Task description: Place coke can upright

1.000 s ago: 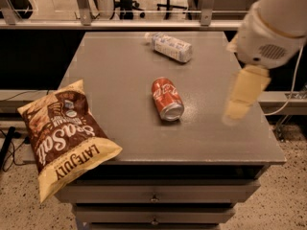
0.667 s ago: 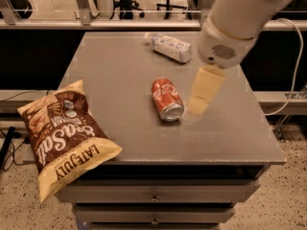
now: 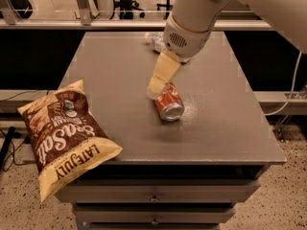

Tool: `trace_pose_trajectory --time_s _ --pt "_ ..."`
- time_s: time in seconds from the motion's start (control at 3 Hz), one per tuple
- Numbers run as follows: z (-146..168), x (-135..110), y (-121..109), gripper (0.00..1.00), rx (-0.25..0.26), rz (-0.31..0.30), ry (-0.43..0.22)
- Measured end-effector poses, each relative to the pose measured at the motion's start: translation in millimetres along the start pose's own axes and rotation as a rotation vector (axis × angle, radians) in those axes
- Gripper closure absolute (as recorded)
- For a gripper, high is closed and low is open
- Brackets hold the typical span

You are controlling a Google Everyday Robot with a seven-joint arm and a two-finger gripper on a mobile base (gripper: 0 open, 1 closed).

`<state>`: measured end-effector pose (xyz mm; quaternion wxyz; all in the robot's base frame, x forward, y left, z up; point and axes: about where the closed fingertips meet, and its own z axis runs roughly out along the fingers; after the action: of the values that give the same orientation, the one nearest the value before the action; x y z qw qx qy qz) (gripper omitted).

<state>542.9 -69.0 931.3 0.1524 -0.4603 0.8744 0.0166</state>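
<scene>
Gripper [image 3: 154,89] has crossed the table [image 3: 110,80] and now hangs at the coke can [image 3: 169,103], which lies flat. Grasp looks imminent; whether the gripper is apart or together, I cannot tell.

Cream pincer [image 3: 155,90] over red/silver coke can [image 3: 169,104]; brown+yellow chip bag [image 3: 64,133]; grey table [image 3: 220,123]

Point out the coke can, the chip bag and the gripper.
coke can [image 3: 169,104]: camera view, on its red side wall; it lies on its side.
chip bag [image 3: 64,135]: camera view, on the middle of its printed front.
gripper [image 3: 154,90]: camera view, on its pale tip, by the can's far end.
</scene>
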Motion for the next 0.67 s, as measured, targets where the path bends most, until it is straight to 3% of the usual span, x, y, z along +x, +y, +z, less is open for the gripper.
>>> trace_pose_trajectory --time_s 0.67 --pt "7.5 4.3 0.2 0.0 0.009 0.169 0.006"
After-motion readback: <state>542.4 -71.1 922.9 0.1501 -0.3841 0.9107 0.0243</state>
